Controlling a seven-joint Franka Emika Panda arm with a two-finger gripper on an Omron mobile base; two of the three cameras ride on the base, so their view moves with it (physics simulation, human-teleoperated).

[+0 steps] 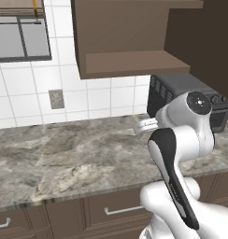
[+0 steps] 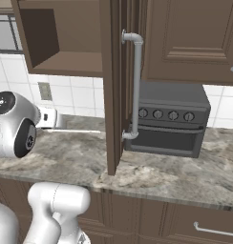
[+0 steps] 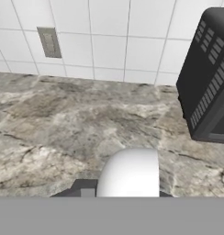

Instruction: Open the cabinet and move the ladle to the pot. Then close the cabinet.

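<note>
Above the bench (image 2: 185, 176), the cabinet (image 2: 111, 86) door hangs open; the hand (image 1: 145, 125), pressed together, may drop the ladle (image 3: 128, 173) it seems to carry.

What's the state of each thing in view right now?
cabinet: door swung wide open, lower shelf bare.
ladle: apparently held at the gripper tips, over the counter.
gripper: shut, apparently on the ladle.
oven: door shut.
drawer: shut.
</note>
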